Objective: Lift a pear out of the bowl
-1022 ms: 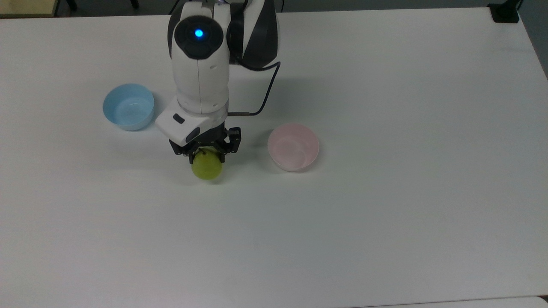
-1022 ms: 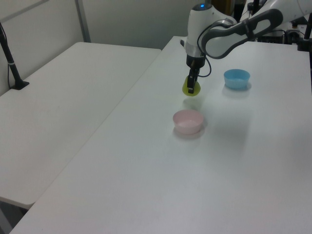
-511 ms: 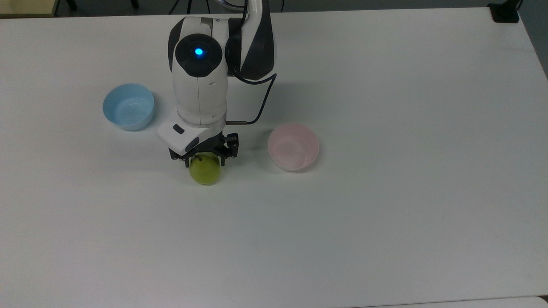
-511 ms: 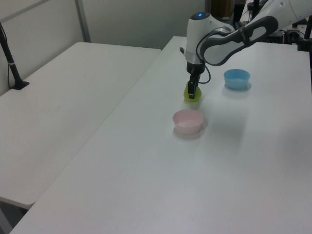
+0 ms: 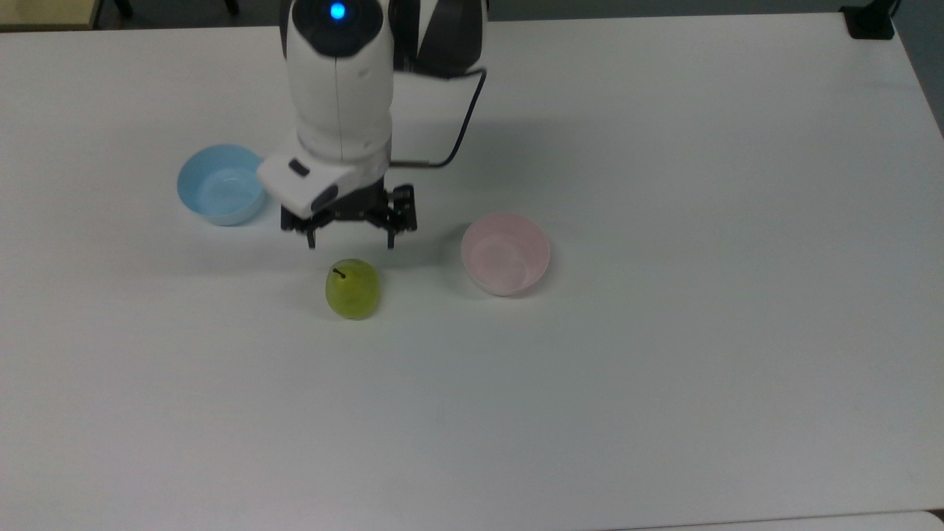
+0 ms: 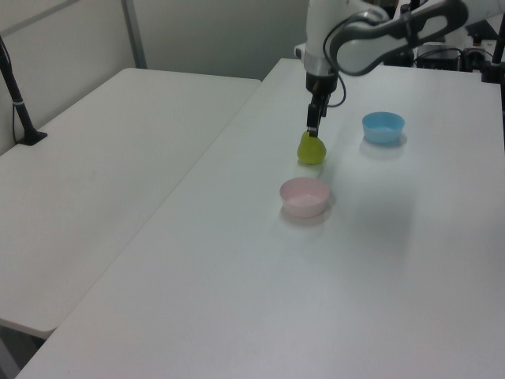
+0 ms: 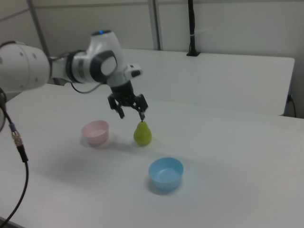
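small yellow-green pear (image 5: 353, 288) sitting upright on the white tabletop (image 5: 664, 369) around frame center, end effector (image 5: 349, 237) released just above it, empty pale pink plastic bowl (image 5: 505, 254) to its right

pear (image 5: 353, 288) on table (image 5: 664, 369) | between bowl (image 5: 506, 254) and second bowl (image 5: 220, 184)

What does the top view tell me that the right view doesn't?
Only the top view: the pear sits between the blue bowl and the pink bowl, nearer the pink one; the gripper has both fingers spread wider than the pear.
Only the right view: the gripper hangs above the pear, which stands upright on the table.
Both: gripper open, holding nothing; pear outside both bowls, touching neither; both bowls empty.
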